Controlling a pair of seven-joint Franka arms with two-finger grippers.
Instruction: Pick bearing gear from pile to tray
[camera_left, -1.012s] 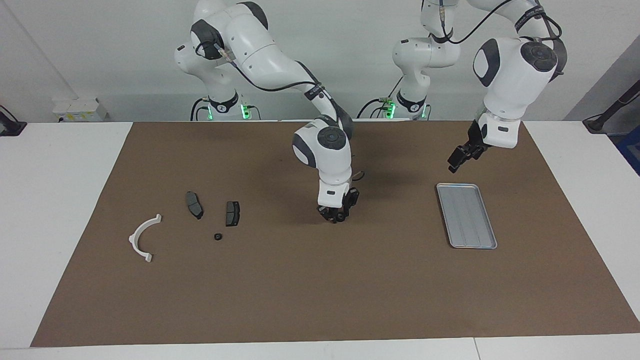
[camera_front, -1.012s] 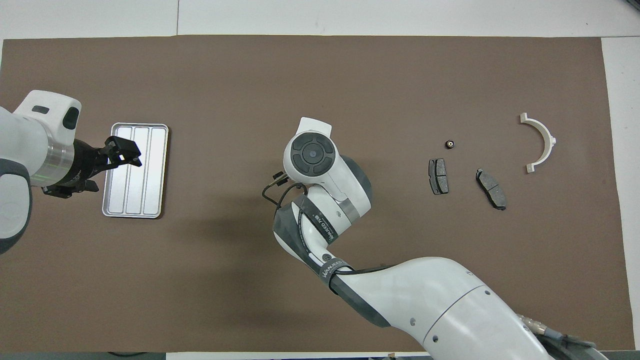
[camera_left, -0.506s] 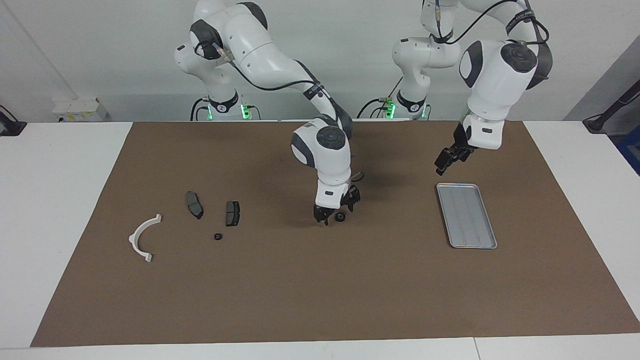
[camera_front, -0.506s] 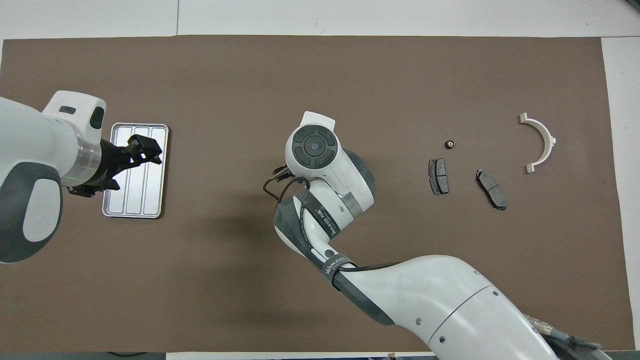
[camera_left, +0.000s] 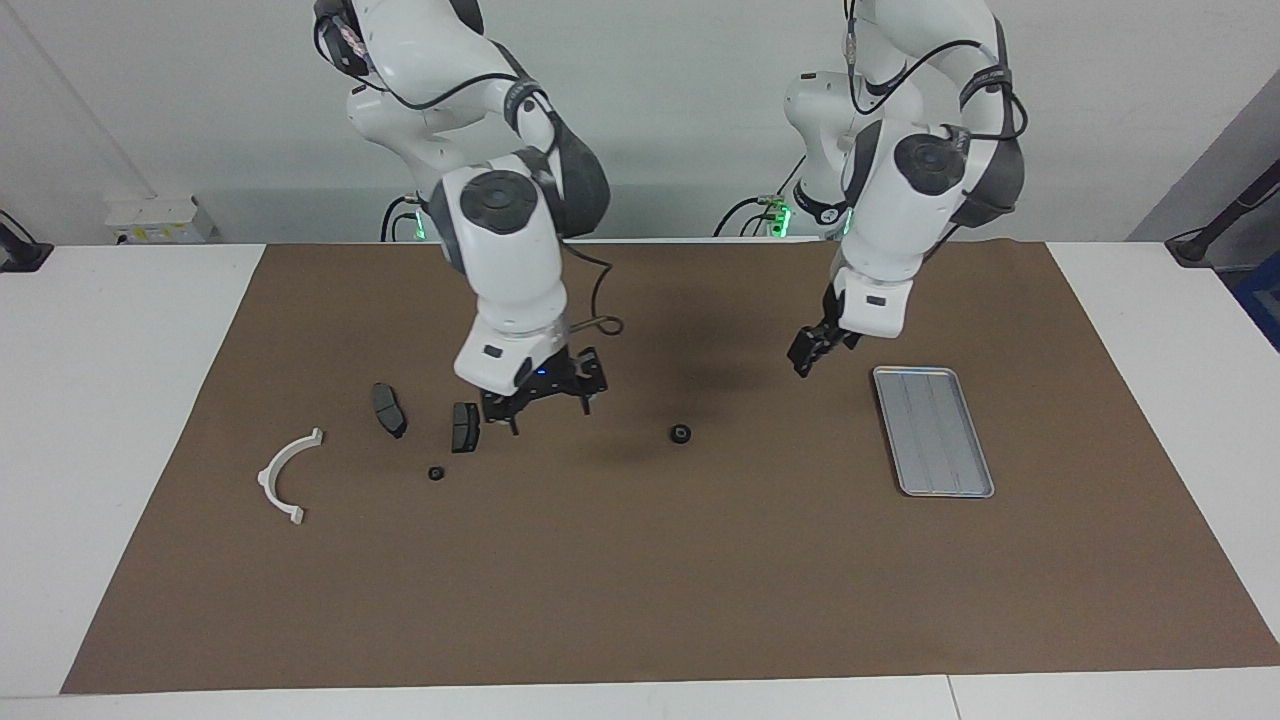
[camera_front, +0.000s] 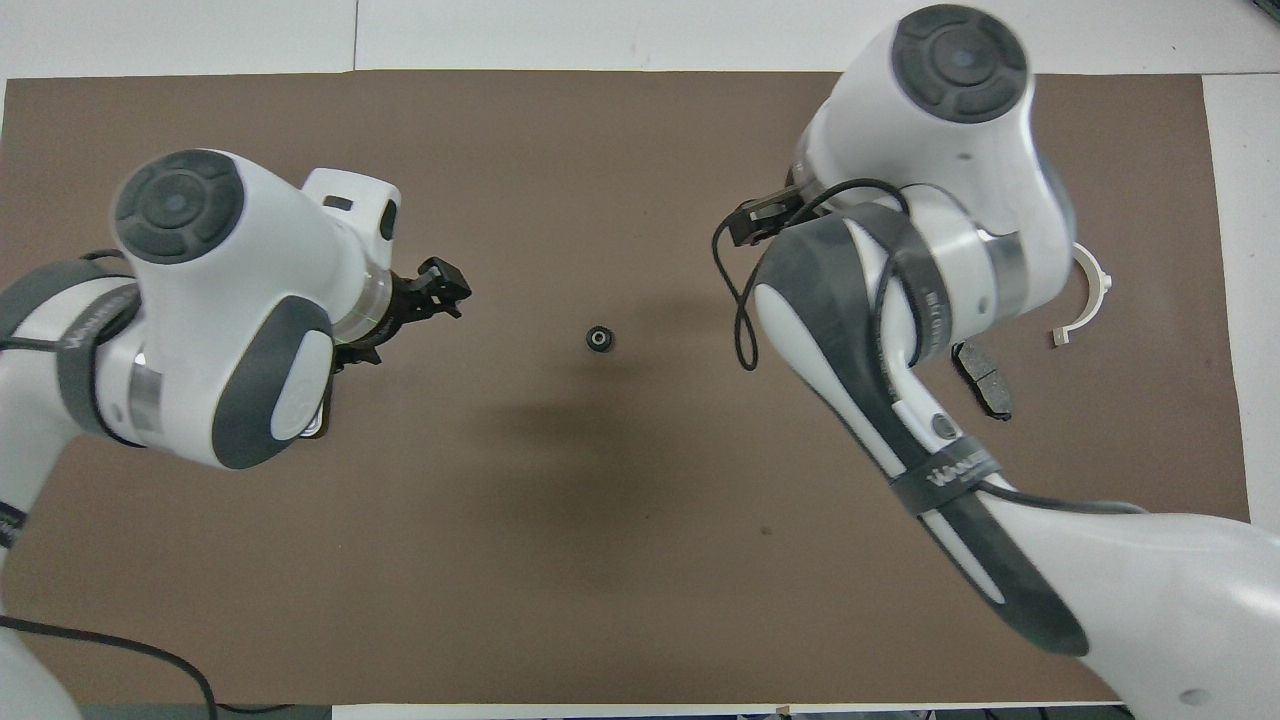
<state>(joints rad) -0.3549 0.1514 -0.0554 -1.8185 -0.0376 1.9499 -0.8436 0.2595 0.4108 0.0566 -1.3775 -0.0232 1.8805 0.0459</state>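
**Bearing gear alone on the mat, both grippers open**

The bearing gear lies by itself on the brown mat at the frame's centre, between the pile and the tray, touching neither. The right gripper hangs open and empty well above the surface, beside a dark brake pad. A second brake pad, a tiny black piece and a white half-ring bracket sit at centre left. The left gripper, open and empty, hovers over the mat beside the tray's upper corner.
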